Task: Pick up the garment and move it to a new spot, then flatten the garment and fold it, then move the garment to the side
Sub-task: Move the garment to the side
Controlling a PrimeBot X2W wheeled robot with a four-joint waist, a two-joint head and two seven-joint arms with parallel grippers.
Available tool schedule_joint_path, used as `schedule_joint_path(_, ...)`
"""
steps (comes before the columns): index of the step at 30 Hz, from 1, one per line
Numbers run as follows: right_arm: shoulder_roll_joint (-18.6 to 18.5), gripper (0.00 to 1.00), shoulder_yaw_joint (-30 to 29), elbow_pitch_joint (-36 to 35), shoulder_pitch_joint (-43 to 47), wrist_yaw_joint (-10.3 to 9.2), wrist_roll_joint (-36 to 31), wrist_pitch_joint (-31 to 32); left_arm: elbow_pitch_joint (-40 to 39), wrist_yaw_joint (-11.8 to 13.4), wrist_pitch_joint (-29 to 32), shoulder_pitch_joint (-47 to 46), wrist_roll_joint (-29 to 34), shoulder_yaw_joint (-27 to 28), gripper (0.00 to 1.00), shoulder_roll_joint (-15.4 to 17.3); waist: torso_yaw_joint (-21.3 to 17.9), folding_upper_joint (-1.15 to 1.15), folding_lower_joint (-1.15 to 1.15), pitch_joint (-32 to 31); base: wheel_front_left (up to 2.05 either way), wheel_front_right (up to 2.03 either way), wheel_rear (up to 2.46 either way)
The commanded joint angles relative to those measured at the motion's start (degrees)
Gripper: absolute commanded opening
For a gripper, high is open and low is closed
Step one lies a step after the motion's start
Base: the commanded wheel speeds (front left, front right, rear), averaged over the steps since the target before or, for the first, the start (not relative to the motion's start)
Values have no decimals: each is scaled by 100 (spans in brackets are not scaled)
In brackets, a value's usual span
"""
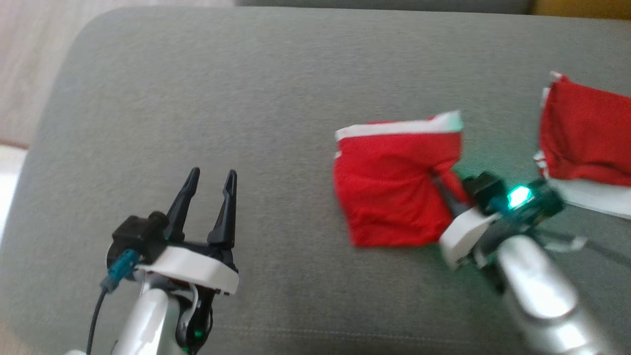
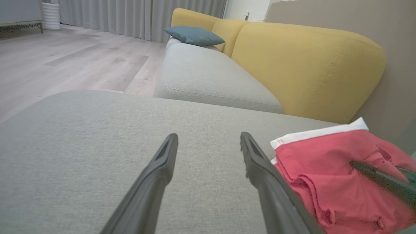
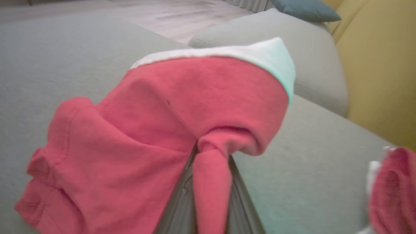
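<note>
Fabric at the right edge of the garment point(image 1: 394, 187) is pinched in the right pincer point(image 1: 443, 185), whose fingers are pressed together on a red fold, likely to lift it to a new spot. The garment lies folded on the grey cushion point(image 1: 246, 98). The left pincer point(image 1: 213, 180) hovers spread, well apart, free to help flatten. Another red piece point(image 1: 586, 138) lies further right.

Fingertips of right hand point(image 1: 443, 180) buried in red garment point(image 1: 389, 197); second garment point(image 1: 586, 133) cut off at head view's right edge
</note>
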Motion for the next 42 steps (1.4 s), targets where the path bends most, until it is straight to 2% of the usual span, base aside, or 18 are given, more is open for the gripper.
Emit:
schedule_joint_path(1, -187, 0, 116, -233, -280, -3, -22, 45, -198, 2, -70, -59, 34, 199, 100, 51, -191, 0, 0, -48, 0, 0, 0)
schedule_joint_path(7, -1497, 0, 510, -502, -814, -3, 151, 619, -289, -29, -70, -159, 66, 179, 100, 51, -454, 0, 0, 240, 0, 0, 0)
schedule_joint_path(11, -2348, 0, 471, -534, -1191, -3, 213, 1132, -336, -57, -70, -394, 43, 159, 100, 51, -515, 0, 0, 596, 0, 0, 0)
schedule_joint_path(17, -3148, 0, 149, -619, -1418, -3, 177, 1771, -351, -101, -70, -766, -23, 62, 100, 51, -439, 0, 0, 1098, 0, 0, 0)
schedule_joint_path(22, -3296, 0, -401, -798, -1204, -3, 142, 2426, -381, -120, -70, -955, -114, 110, 100, 51, -368, 0, 0, 1407, 0, 0, 0)
schedule_joint_path(27, -3145, 0, -1096, -1114, -943, -3, -14, 2879, -362, -132, -70, -1084, -115, 105, 100, 51, -301, 0, 0, 1641, 0, 0, 0)
schedule_joint_path(34, -2936, 0, -1573, -1478, -619, -3, -104, 3235, -327, -139, -70, -1230, -149, 72, 100, 51, -241, 0, 0, 1763, 0, 0, 0)
schedule_joint_path(35, -2899, 29, -1657, -1541, -605, -3, -135, 3217, -315, -139, -70, -1247, -150, 58, 100, 51, -236, 0, 0, 1753, 0, 0, 0)
schedule_joint_path(36, -2851, 79, -1730, -1596, -589, -3, -175, 3192, -302, -139, -70, -1259, -146, 40, 100, 51, -234, 0, 0, 1727, 0, 0, 0)
schedule_joint_path(37, -2783, 100, -1806, -1638, -575, -3, -200, 3178, -286, -140, -70, -1262, -144, 26, 100, 51, -235, 0, 0, 1690, 0, 0, 0)
schedule_joint_path(42, -2468, 100, -1941, -1743, -550, -3, -270, 3072, -224, -141, -70, -1196, -137, 36, 100, 51, -259, 0, 0, 1391, 0, 0, 0)
